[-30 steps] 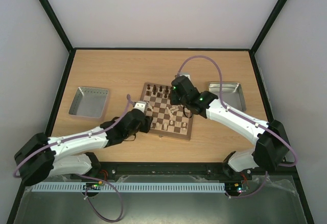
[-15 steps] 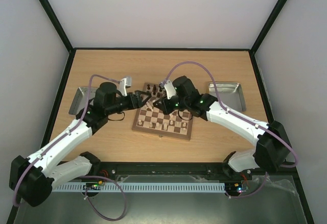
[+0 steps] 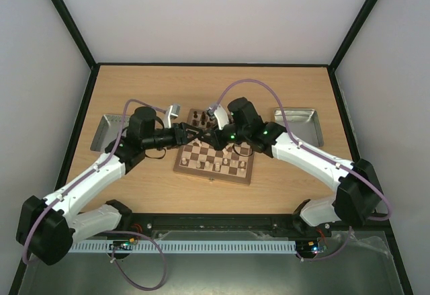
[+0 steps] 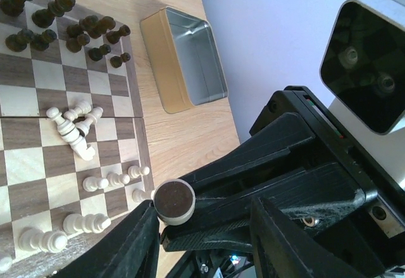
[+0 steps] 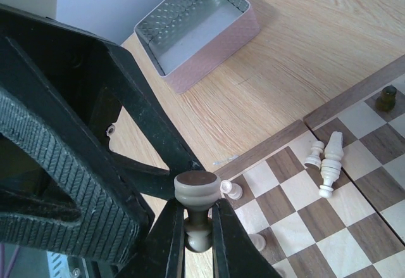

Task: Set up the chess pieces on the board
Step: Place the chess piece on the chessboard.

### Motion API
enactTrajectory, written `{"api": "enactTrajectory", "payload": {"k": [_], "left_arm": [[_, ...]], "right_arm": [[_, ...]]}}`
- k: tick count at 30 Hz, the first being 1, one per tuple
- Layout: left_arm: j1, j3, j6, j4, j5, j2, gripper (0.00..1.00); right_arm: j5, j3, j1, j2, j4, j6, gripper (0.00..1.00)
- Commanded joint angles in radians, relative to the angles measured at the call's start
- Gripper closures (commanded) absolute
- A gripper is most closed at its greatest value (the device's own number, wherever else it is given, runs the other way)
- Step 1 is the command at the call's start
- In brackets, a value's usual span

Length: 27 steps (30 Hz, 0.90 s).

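Note:
The board [image 3: 213,175] lies mid-table. Dark chess pieces [image 3: 205,117] stand along its far edge, cream ones [image 3: 225,164] stand near the front, and several cream pieces [image 4: 73,126] lie toppled mid-board. My right gripper [image 5: 197,227] is shut on a cream piece [image 5: 197,189], held base-up over the board's left edge [image 5: 272,145]. My left gripper [image 4: 202,214] meets it there, jaws apart around the right gripper's tip. The held piece's brown felt base [image 4: 174,202] sits against the left finger [image 4: 126,246]. In the top view both grippers [image 3: 201,134] overlap.
A grey metal tray [image 3: 117,134] sits left of the board and another [image 3: 299,125] sits to its right. The right tray [image 4: 186,56] appears in the left wrist view, the left tray [image 5: 196,31] in the right wrist view. Both arms meet over the middle of the board's left side.
My left arm swung from the board's near-left side up to the middle of its left side. The right gripper shifted left with its piece to meet it.

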Motion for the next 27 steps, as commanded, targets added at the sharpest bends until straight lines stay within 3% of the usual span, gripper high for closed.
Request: {"api": "enactTrajectory", "payload": {"k": [1, 9, 16, 27], "left_arm": [[0.014, -0.032, -0.043, 0.05, 0.033, 0.026, 0.61], [0.036, -0.083, -0.176, 0.166, 0.062, 0.065, 0.68], [0.059, -0.102, -0.27, 0.238, 0.066, 0.08, 0.61], [0.063, -0.146, -0.359, 0.353, 0.11, 0.098, 0.73]], "right_arm": [[-0.024, 0.029, 0.003, -0.004, 0.055, -0.013, 0.95], [-0.039, 0.027, 0.004, 0.002, 0.063, -0.021, 0.95], [-0.048, 0.022, 0.004, 0.005, 0.061, -0.033, 0.95], [-0.034, 0.019, 0.005, 0.007, 0.063, -0.032, 0.95]]}}
